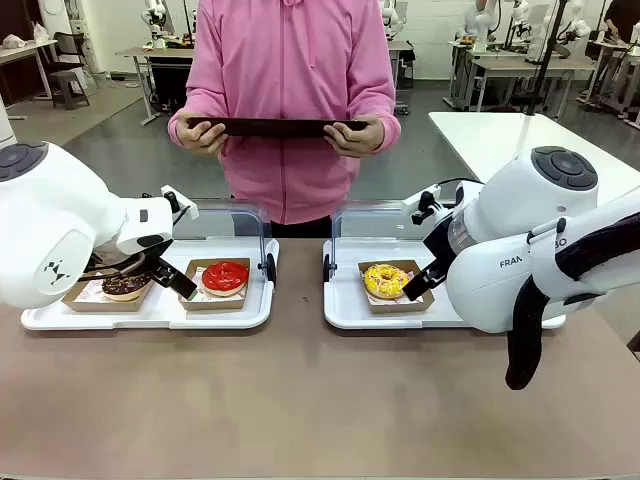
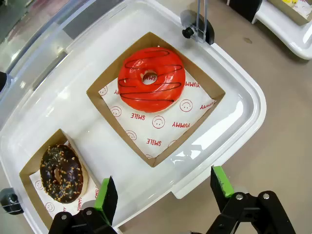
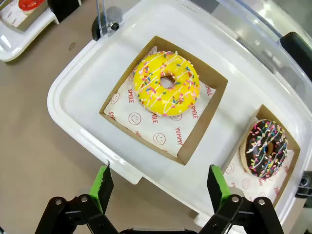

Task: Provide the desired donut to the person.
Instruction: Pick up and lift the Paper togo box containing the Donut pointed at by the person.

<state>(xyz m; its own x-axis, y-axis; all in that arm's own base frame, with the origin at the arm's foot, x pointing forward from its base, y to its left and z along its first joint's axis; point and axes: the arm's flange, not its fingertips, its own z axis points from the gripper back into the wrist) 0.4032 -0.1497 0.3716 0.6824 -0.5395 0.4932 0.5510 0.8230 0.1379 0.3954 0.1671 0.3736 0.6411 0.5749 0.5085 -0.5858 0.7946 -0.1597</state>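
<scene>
Now, left end effector [image 2: 163, 187], right end effector [image 3: 159, 179] both agape; person [image 1: 290, 80] in pink hoodie with dark tray [image 1: 275, 127].

Front view: the person [image 1: 293, 100] is cut off above the shoulders by the top edge. The left arm [image 1: 60, 230] covers part of the chocolate donut [image 1: 127, 286] and its box [image 1: 85, 297], and the right arm [image 1: 530, 250] screens the right half of the right tray [image 1: 345, 305]. Left wrist view: the yellow donut [image 2: 298, 3] is clipped to a sliver at the top right corner, and the left tray [image 2: 234, 102] runs out past the left edge. Right wrist view: the red donut [image 3: 28, 4] is clipped by the top edge, and the right tray's far end is cut by the right edge.
</scene>
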